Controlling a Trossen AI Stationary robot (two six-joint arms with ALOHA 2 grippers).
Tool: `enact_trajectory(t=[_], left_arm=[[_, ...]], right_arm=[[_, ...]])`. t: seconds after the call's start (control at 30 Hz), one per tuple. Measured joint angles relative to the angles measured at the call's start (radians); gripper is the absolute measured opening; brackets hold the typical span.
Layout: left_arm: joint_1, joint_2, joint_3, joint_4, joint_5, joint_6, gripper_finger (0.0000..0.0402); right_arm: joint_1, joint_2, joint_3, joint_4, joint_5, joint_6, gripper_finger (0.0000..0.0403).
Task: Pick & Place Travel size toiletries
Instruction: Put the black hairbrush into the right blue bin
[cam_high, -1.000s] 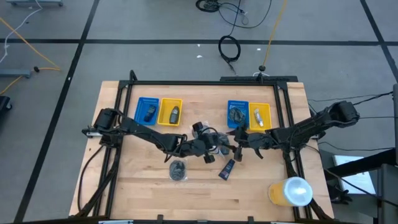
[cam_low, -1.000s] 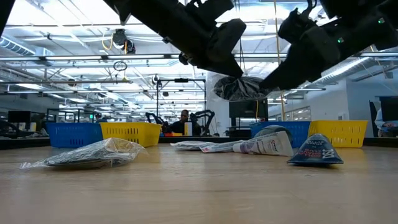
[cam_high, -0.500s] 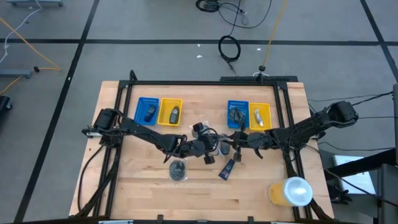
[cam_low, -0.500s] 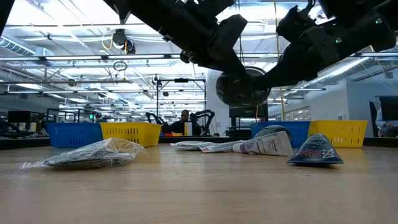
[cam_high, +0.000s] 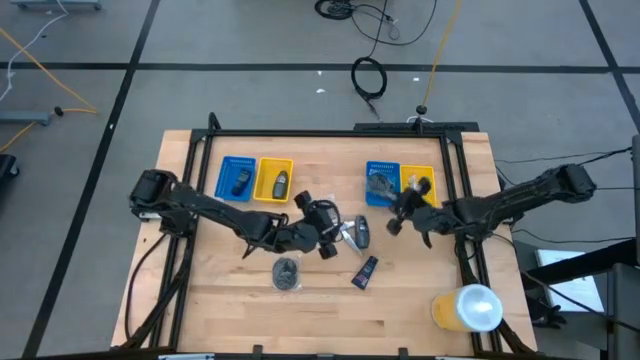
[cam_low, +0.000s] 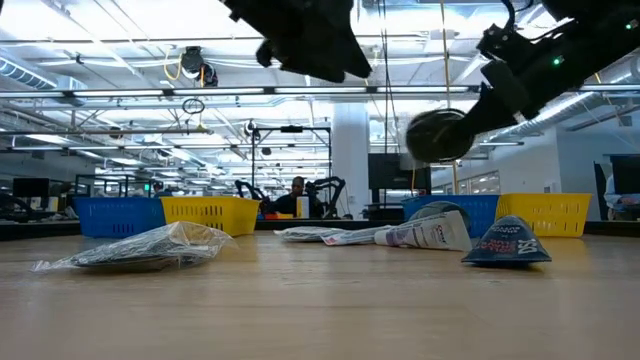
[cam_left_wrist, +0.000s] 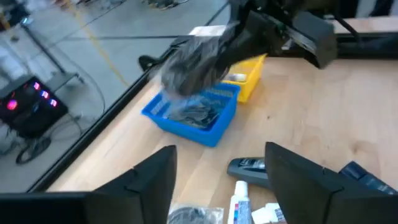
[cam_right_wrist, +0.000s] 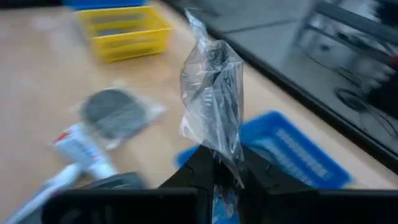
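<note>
My right gripper (cam_high: 396, 217) is shut on a round grey clear-wrapped disc (cam_low: 437, 135), held in the air beside the right blue tray (cam_high: 381, 184). My left gripper (cam_high: 334, 236) is open and empty above the table's middle; its wrist view shows the disc (cam_left_wrist: 193, 62) over that tray. On the table lie another wrapped disc (cam_high: 286, 272), a dark blue tube (cam_high: 367, 270), a white tube (cam_left_wrist: 239, 200) and a dark oval piece (cam_left_wrist: 249, 165). My right gripper pinches the disc's clear wrap at one edge (cam_right_wrist: 215, 154) between its two fingers. The disc (cam_right_wrist: 211, 106) stands out beyond the fingertips, edge-on to the wrist camera. In the low view the arm slants down from the table's right. The disc is lifted clear of table and trays.
A yellow tray (cam_high: 418, 185) sits right of the blue one, each holding an item. A blue tray (cam_high: 237, 178) and a yellow tray (cam_high: 274, 179) with dark pieces stand at the far left. A big yellow cylinder with a white top (cam_high: 468, 308) stands near right.
Both grippers met at the wrapped disc over the table's middle. My left gripper has let go of it, risen and drawn back a little toward the left. My right gripper has carried the disc toward the right and far edges, up to the right blue tray.
</note>
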Motion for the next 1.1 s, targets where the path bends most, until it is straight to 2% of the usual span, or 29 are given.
enact_trajectory(t=[0.1,0.23,0.37,0.47,0.6,0.67,1.1], left_arm=[[-0.006,-0.017,0.0,-0.035,-0.005,-0.041,0.0257],[-0.013,-0.015,0.0,-0.058,-0.002,-0.063,0.0264],[-0.015,-0.015,0.0,-0.113,-0.002,-0.121,0.0259],[-0.014,-0.015,0.0,-0.125,-0.002,-0.127,0.0252],[-0.014,-0.015,0.0,-0.133,-0.002,-0.128,0.0244],[-0.014,-0.015,0.0,-0.135,-0.002,-0.128,0.0242],[-0.014,-0.015,0.0,-0.145,-0.001,-0.144,0.0241]], right_arm=[[-0.064,-0.061,0.0,-0.111,0.012,0.1,0.0026],[-0.18,-0.054,0.001,-0.174,-0.023,0.173,0.0037],[-0.292,0.015,0.0,-0.146,-0.131,0.185,0.0039],[-0.338,0.077,0.0,-0.077,-0.152,0.169,0.004],[-0.369,0.134,0.001,0.027,-0.239,0.143,0.0042],[-0.373,0.155,0.001,0.063,-0.249,0.141,0.0042],[-0.373,0.166,0.001,0.048,-0.301,0.19,0.0043]])
